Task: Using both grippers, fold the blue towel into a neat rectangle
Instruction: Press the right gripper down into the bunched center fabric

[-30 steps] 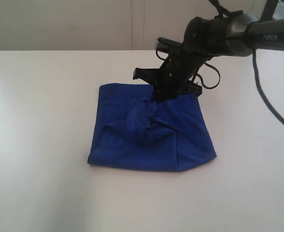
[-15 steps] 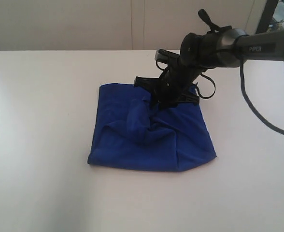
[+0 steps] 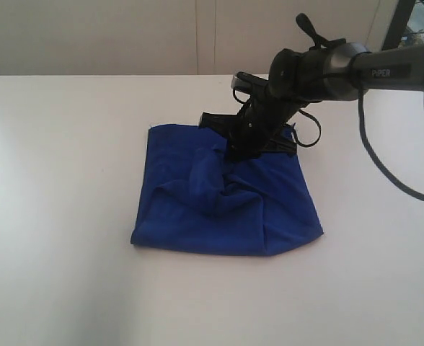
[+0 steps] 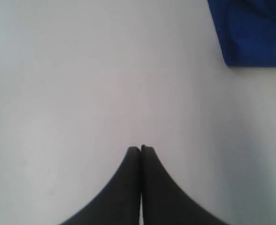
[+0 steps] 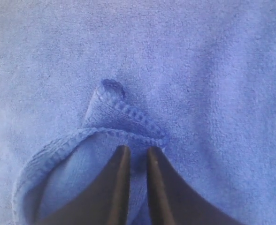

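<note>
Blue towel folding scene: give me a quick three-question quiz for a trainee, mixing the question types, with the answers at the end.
1. True or false: the left hand is touching the blue towel.
2. Which hand is at the towel's far edge in the exterior view? A) left hand B) right hand C) both
3. Short answer: is the towel a neat rectangle yet?

Key
1. False. It is shut over the bare table, apart from the towel's corner.
2. B
3. No. The cloth is bunched across its middle.
</note>
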`<action>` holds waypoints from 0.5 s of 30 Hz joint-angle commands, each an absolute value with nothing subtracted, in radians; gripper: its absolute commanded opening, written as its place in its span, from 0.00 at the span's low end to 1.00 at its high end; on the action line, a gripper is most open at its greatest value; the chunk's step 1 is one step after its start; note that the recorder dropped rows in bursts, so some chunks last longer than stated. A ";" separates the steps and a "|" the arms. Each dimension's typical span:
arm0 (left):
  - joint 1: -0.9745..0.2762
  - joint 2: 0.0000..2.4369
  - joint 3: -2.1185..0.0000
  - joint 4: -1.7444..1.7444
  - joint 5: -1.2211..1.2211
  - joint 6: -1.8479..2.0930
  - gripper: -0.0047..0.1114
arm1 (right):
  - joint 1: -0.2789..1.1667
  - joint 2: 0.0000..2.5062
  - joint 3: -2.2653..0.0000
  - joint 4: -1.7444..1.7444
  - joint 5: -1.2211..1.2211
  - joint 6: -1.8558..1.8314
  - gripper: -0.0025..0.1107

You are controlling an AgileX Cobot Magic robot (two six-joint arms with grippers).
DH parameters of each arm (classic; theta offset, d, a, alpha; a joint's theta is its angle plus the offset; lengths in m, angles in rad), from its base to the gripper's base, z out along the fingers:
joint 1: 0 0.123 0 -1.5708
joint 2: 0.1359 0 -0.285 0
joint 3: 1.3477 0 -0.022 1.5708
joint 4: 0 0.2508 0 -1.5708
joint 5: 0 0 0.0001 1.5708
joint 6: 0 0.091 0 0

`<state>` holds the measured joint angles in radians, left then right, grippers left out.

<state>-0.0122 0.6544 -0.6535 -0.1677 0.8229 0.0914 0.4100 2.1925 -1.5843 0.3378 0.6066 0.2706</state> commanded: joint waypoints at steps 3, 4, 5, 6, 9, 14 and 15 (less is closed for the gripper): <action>-0.012 0.647 -0.650 -0.173 0.830 0.088 0.04 | 0.407 2.192 -1.584 0.341 0.598 0.263 0.17; -0.012 0.647 -0.650 -0.173 0.830 0.088 0.04 | 0.407 2.189 -1.584 0.341 0.598 0.263 0.20; -0.012 0.647 -0.650 -0.173 0.830 0.088 0.04 | 0.407 2.189 -1.584 0.339 0.598 0.263 0.23; -0.012 0.647 -0.650 -0.173 0.830 0.088 0.04 | 0.407 2.189 -1.584 0.339 0.598 0.263 0.25; -0.012 0.647 -0.650 -0.173 0.830 0.088 0.04 | 0.407 2.192 -1.584 0.330 0.598 0.263 0.28; -0.012 0.647 -0.650 -0.173 0.830 0.088 0.04 | 0.407 2.208 -1.584 0.338 0.593 0.267 0.28; -0.012 0.647 -0.650 -0.173 0.830 0.088 0.04 | 0.407 2.213 -1.584 0.338 0.593 0.267 0.28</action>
<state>-0.0122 0.6544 -0.6535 -0.1677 0.8229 0.0914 0.4100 2.2015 -1.5843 0.3378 0.6027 0.2689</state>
